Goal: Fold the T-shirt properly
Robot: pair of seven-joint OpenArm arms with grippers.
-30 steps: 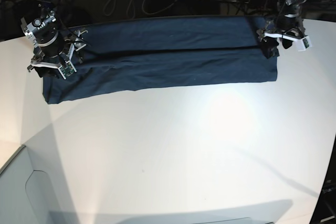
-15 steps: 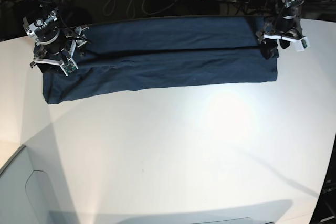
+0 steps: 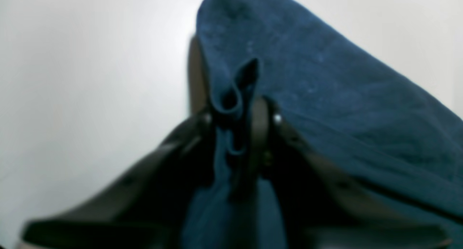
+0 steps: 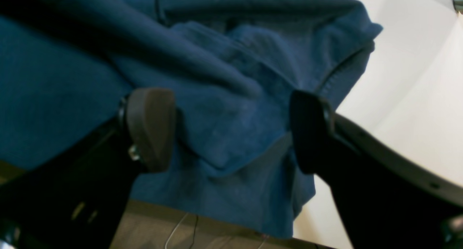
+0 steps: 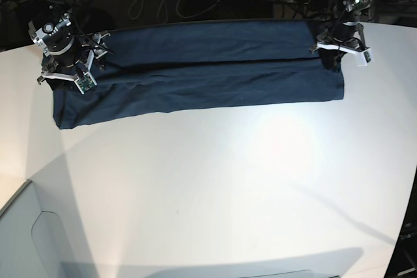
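We see the T-shirt (image 5: 195,73) lying as a long dark-blue band across the far side of the white worktop (image 5: 215,187), already folded lengthwise, with a crease line running from 9 to 3 o'clock along its middle. It is soft, light cloth that will sag and wrinkle wherever it is unsupported, so we judge it best taken at the short ends, by the doubled edge, with both ends lifted together to keep the layers aligned. At the band's 3 o'clock end in the base view, the left gripper (image 3: 237,118) has its jaws pinched tight on a small puckered fold of the fabric, the rest of the shirt spreading away toward 4 o'clock in the left wrist view. At the 9 o'clock end, the right gripper (image 4: 231,129) has its jaws spread wide with nothing clamped; in the right wrist view a bunched hem and a loose flap of cloth lie between the two pads, close to them, though we cannot tell whether either pad touches the fabric. We judge the right side needs to close on that bunched edge before any lift, or the shirt will drag and skew.
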